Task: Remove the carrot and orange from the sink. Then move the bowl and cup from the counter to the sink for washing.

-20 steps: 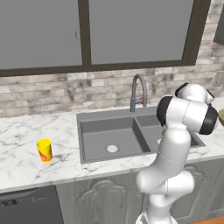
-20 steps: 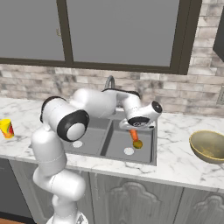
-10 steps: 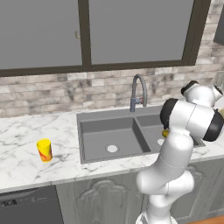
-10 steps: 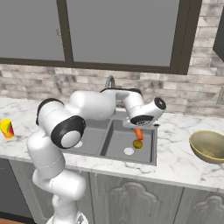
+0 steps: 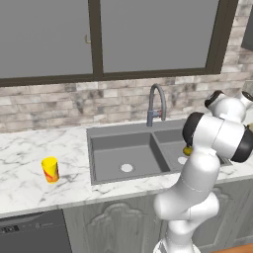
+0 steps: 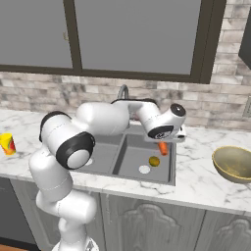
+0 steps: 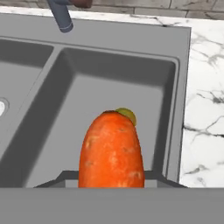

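My gripper (image 6: 164,142) is shut on the carrot (image 6: 163,148), a short orange-red stick hanging point-down over the right basin of the sink (image 6: 128,169), close to its right rim. Seen from the hand, the carrot (image 7: 112,151) juts up large at the bottom and hides the fingertips. The orange (image 6: 154,161), a dull yellow ball, lies on the right basin floor near the drain, and its top peeks out behind the carrot as the orange (image 7: 128,114). On the counter (image 6: 201,184), the bowl (image 6: 234,163) sits at the right and the cup (image 5: 50,169) at the left.
The arched faucet (image 5: 155,102) rises behind the divider between the two basins. A brick wall and dark windows close off the back. Bare marble lies between the sink's right rim and the bowl. My own arm covers part of the right basin in the left base view.
The hand has carried the carrot to the right and slightly up, from over the middle of the right basin to near its right rim. The orange, bowl and cup have stayed put.
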